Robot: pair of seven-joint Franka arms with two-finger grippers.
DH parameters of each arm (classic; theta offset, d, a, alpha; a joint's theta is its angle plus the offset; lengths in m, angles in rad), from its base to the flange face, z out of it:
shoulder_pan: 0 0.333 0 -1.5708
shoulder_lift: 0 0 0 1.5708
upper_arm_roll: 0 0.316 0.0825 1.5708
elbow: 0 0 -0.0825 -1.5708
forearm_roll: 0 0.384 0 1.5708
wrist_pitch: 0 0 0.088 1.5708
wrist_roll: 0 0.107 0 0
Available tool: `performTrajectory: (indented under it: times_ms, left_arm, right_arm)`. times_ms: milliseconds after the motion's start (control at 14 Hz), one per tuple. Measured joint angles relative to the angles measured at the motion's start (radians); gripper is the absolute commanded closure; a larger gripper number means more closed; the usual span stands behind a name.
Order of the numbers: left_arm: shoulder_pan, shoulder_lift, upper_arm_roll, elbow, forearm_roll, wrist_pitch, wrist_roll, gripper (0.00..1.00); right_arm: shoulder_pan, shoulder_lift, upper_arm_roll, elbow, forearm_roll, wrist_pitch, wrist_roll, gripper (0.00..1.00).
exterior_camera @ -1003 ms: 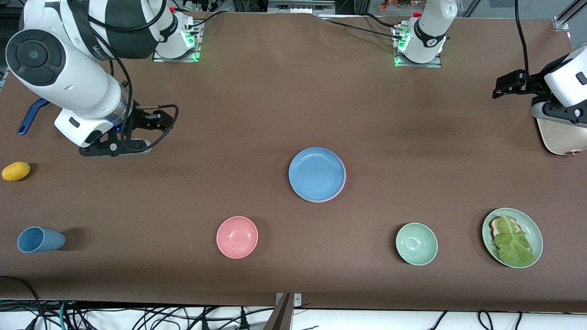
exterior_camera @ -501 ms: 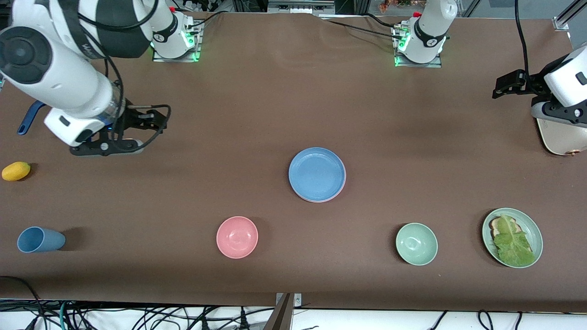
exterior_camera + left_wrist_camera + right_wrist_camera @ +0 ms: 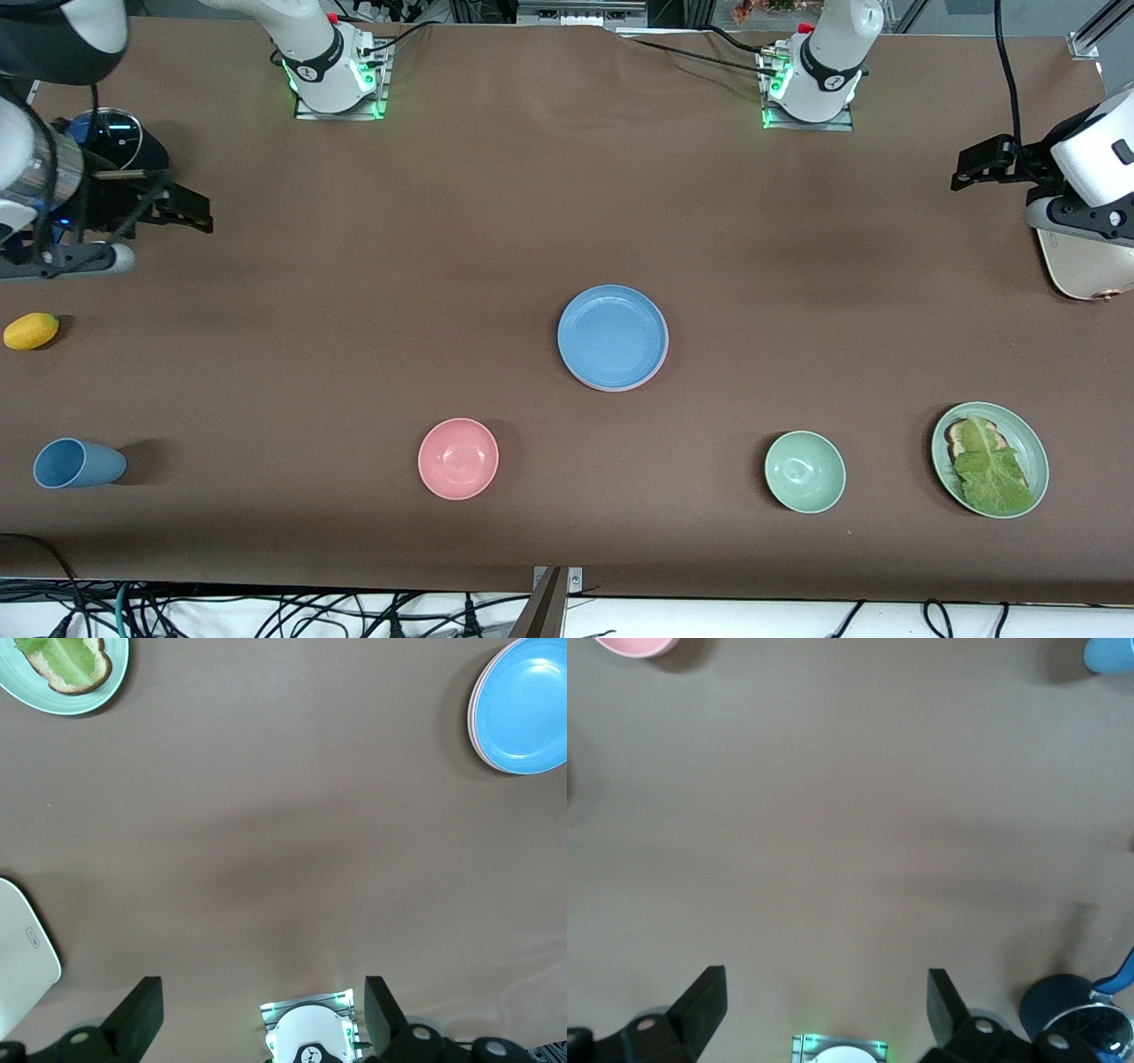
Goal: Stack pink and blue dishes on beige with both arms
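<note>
Blue plate (image 3: 612, 335) tops pink plate (image 3: 660, 365) mid-frame (beige hidden). Right gripper (image 3: 824, 1010) far left edge, left gripper (image 3: 261, 1014) far right; both spread wide, empty.

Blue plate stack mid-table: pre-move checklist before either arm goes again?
1. Blue plate on top: ok.
2. Pink plate directly under it, only an edge showing: ok.
3. Beige plate at the bottom: cannot tell, hidden.
4. Left gripper open, holding nothing, over the table's left-arm end by the toaster: ok.
5. Right gripper open, holding nothing, over the right-arm end: ok.
6. Pink bowl apart from the stack: ok.
</note>
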Motion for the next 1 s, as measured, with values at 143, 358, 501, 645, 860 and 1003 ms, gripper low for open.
performTrajectory:
  times_ms: [143,358,501,645,860,1003]
  left_arm:
    - [0.000,0.000,0.000,0.000,0.000,0.000,0.000,0.00]
    - [0.000,0.000,0.000,0.000,0.000,0.000,0.000,0.00]
    - [0.000,0.000,0.000,0.000,0.000,0.000,0.000,0.00]
    - [0.000,0.000,0.000,-0.001,0.000,0.000,0.000,0.00]
    - [0.000,0.000,0.000,-0.001,0.000,0.000,0.000,0.00]
    - [0.001,0.000,0.000,-0.001,0.000,0.000,0.000,0.00]
  right_arm:
    - [-0.137,-0.032,0.186,0.003,-0.075,-0.003,0.002,0.00]
    - [-0.348,-0.075,0.405,-0.008,-0.103,-0.014,0.009,0.00]
    - [-0.484,-0.117,0.519,-0.055,-0.103,0.004,0.007,0.00]
    - [-0.604,-0.175,0.628,-0.130,-0.105,0.034,0.007,0.00]
    - [-0.665,-0.234,0.681,-0.201,-0.119,0.066,0.009,0.00]
    - [-0.684,-0.243,0.717,-0.209,-0.143,0.072,0.032,0.00]
